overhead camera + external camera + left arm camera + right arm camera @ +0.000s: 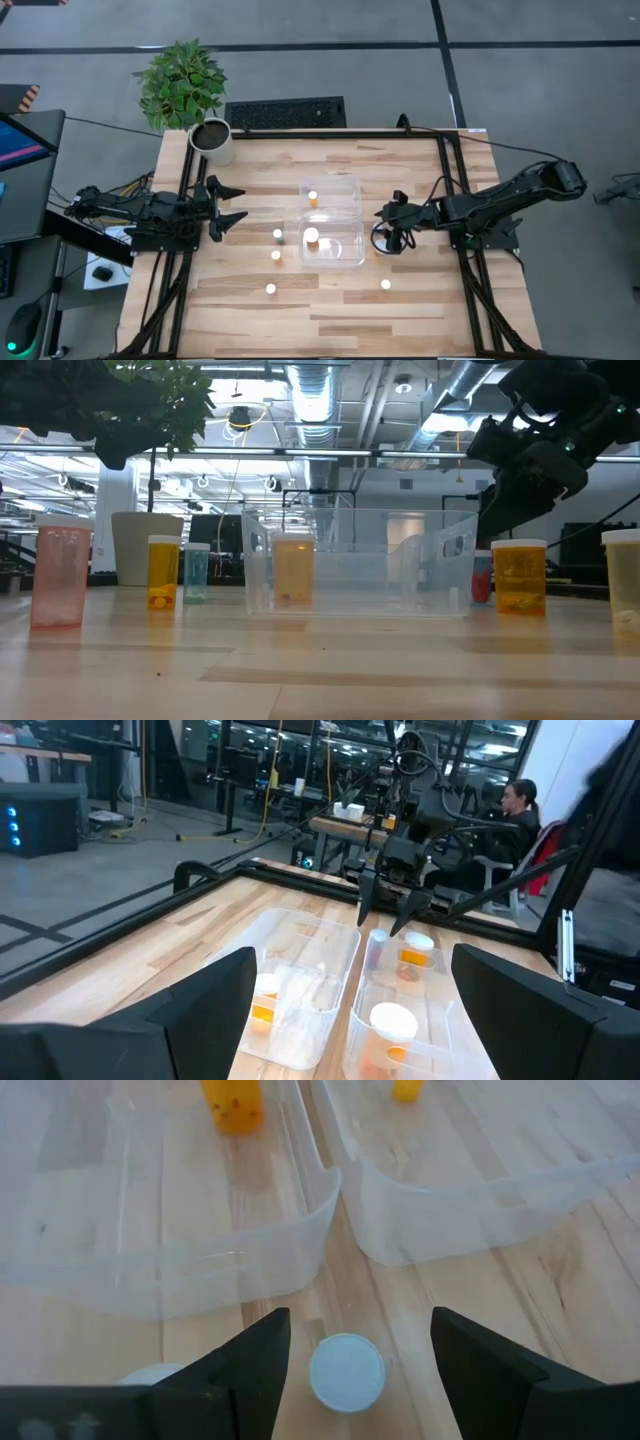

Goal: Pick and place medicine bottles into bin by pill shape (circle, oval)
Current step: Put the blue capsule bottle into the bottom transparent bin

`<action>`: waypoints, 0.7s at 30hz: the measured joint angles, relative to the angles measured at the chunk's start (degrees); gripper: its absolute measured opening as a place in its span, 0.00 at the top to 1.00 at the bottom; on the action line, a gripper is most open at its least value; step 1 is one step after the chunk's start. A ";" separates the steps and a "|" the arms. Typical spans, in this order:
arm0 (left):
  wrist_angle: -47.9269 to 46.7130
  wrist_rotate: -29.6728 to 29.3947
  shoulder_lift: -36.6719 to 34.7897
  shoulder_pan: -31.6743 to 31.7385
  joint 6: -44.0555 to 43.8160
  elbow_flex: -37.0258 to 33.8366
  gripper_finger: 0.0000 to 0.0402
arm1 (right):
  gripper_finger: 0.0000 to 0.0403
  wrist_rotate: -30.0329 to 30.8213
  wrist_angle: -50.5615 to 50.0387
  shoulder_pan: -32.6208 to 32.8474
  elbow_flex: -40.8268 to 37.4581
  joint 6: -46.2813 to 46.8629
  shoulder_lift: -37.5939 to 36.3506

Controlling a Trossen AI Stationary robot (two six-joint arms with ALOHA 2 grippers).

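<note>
The clear bin [332, 222] stands mid-table and has two compartments. One medicine bottle [312, 197] is in the far compartment and one is in the near one. More white-capped bottles stand on the table left of the bin [278, 235], toward the near edge [270, 288] and at the near right [386, 285]. My right gripper [384, 228] hangs open just right of the bin, slanting down. Its fingers stand on either side of a white-capped bottle [347, 1372] and above it, without touching. My left gripper [238, 203] waits open at the table's left, level, pointing at the bin [300, 980].
A white plant pot [212, 140] with a green plant stands at the far left corner. A black grille-like object [285, 112] lies beyond the far edge. The low view shows several bottles in a row, among them a pink one [62, 575] and an orange one [519, 576]. A second cap [150, 1375] shows beside my right gripper's finger.
</note>
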 joint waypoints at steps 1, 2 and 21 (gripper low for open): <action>0.00 0.00 0.00 0.00 -0.06 0.00 0.18 | 0.38 0.02 0.02 0.00 -0.02 0.02 0.00; 0.00 0.00 -0.01 0.00 -0.20 0.00 0.18 | 0.38 0.01 0.07 0.00 -0.01 0.02 0.00; 0.11 -0.02 0.00 0.00 -1.04 0.00 0.18 | 0.38 0.04 -0.90 0.00 -0.07 1.22 4.64</action>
